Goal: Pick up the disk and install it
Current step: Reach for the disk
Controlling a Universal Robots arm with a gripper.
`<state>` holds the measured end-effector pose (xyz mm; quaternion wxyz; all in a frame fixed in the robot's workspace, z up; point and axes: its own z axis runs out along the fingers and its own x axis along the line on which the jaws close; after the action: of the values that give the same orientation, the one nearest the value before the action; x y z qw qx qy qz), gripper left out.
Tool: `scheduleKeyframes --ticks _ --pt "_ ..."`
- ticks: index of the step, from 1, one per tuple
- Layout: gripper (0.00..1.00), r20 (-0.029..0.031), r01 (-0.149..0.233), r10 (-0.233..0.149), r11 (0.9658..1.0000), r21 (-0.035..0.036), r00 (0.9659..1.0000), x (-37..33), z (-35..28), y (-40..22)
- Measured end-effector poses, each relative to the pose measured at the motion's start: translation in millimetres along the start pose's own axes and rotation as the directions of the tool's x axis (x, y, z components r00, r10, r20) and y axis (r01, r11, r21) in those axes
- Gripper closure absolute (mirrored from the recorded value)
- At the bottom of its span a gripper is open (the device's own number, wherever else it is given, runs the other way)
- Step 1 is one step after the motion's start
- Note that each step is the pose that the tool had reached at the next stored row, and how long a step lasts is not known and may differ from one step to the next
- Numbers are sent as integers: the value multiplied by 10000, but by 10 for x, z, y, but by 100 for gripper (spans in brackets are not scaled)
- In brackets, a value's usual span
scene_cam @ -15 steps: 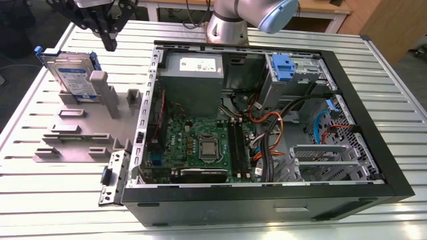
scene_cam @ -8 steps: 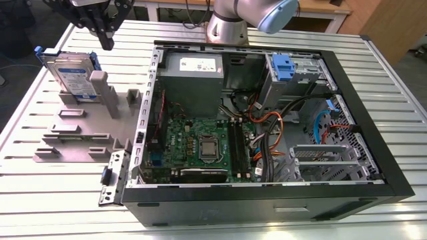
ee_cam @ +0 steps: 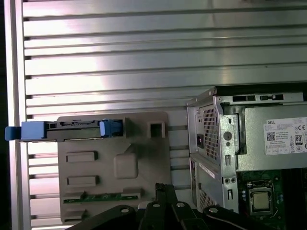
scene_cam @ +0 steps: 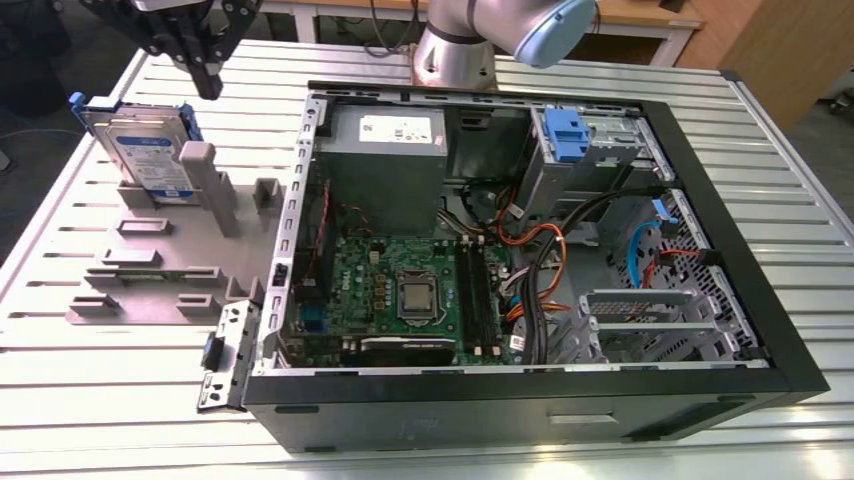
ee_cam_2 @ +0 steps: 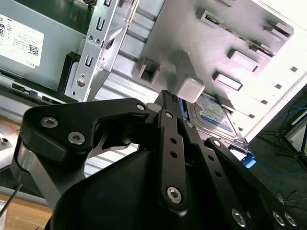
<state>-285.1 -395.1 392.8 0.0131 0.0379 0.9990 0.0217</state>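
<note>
Currently, the gripper [scene_cam: 207, 88] is positioned just above the disk [scene_cam: 140, 150], apart from it, with its jaws drawn close together and nothing gripped between them. The disk is stood upright in a slot of the grey fixture [scene_cam: 160, 292], beside the open computer case [scene_cam: 534, 385], at the exterior view's left.

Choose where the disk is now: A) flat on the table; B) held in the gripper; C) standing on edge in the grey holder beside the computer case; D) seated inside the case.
C: the disk stands on edge in the grey holder beside the computer case, the gripper above it and apart.
</note>
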Motion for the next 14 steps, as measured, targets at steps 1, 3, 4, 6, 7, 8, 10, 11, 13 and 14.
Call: scheduleKeyframes --ticks 1,3,4,6,7,8,10,11,13,14 --pt "89 0 0 0 10000 0 10000 5 0 0" --pt "89 -1 0 0 10000 1 10000 16 -1 0" --pt "89 -1 0 0 10000 1 10000 22 -1 -1" --pt "89 0 0 0 10000 0 10000 35 -1 -2" --pt "89 0 0 0 10000 1 10000 42 -1 -2" --pt "89 0 0 0 10000 1 10000 48 -1 -2" --pt "89 0 -1 1 10000 0 10000 58 -1 -3" --pt "89 0 0 0 10000 1 10000 62 -1 -3" --pt "89 0 0 0 10000 1 10000 70 -1 -4" --pt "89 0 0 0 10000 0 10000 73 -1 -4"
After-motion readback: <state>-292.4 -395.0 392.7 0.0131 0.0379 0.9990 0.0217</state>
